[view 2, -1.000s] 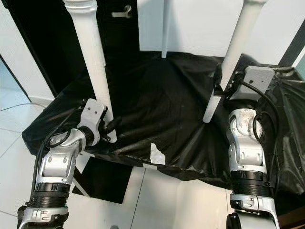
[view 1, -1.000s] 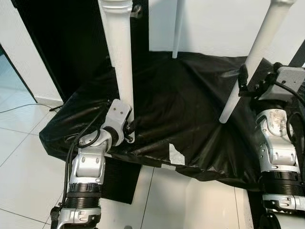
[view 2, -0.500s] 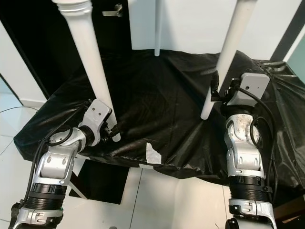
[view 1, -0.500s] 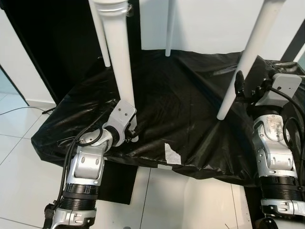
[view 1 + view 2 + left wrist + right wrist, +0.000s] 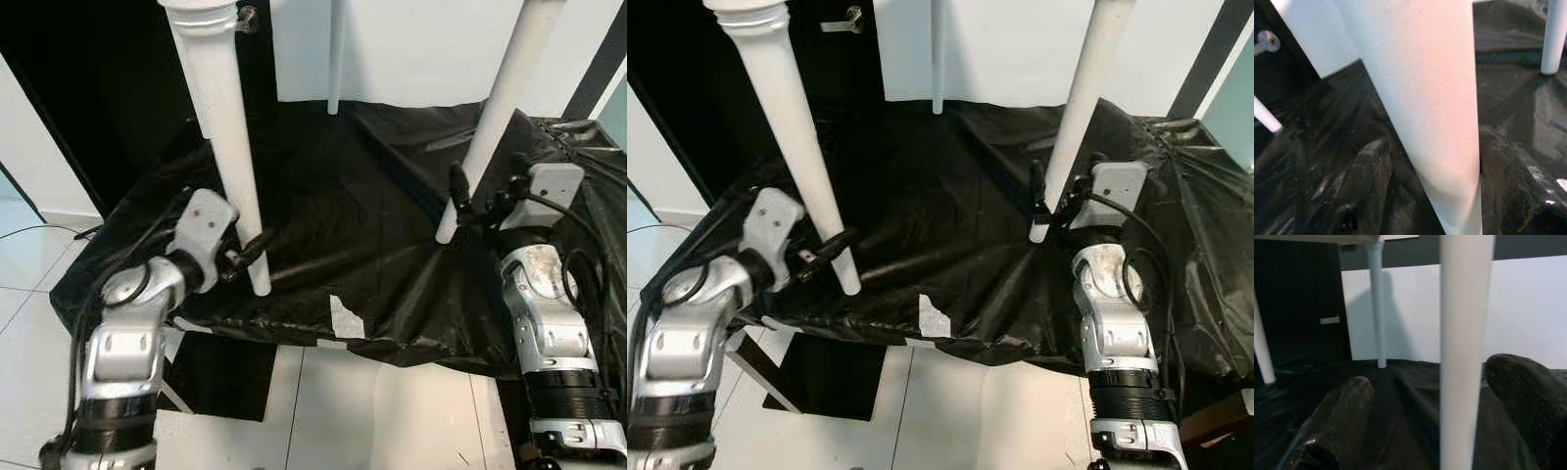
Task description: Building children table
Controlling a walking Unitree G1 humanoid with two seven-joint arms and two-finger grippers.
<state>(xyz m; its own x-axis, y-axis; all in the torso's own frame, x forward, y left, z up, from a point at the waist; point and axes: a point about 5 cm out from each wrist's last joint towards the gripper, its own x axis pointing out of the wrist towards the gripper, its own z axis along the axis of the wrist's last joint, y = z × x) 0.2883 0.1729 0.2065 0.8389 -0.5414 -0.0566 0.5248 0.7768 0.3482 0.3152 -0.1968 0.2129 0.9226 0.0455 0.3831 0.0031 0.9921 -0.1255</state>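
Left gripper [image 5: 250,250] sits low on the near-left table leg [image 5: 227,147], its two black fingers [image 5: 1369,169] spread apart with the leg between them; in the left wrist view a gap shows on the one side, and the other finger lies close against the leg, so contact there cannot be told for sure. Right gripper [image 5: 470,201] sits low on the near-right table leg [image 5: 490,117], fingers [image 5: 1342,404] likewise apart and straddling the leg, with a clear gap on the left side only in the right wrist view; not clamped. Both grippers are released, holding nothing firmly. The table legs are smooth, white, round and tapered toward the foot; the near-left one is the thickest in view and carries a turned collar at its top [image 5: 747,15]. The near-right one leans, its foot resting on the black plastic sheet [image 5: 343,225]. Two more white legs stand farther back on the sheet: a thin one [image 5: 335,54] by the white wall [image 5: 421,44], and another [image 5: 1261,350] at the dark side. The sheet is glossy, wrinkled and draped over a low platform, with a torn patch [image 5: 345,318] at its near edge. Below the near edge lies a white tiled floor [image 5: 323,411]. Silver jointed arms rise from below to both legs.
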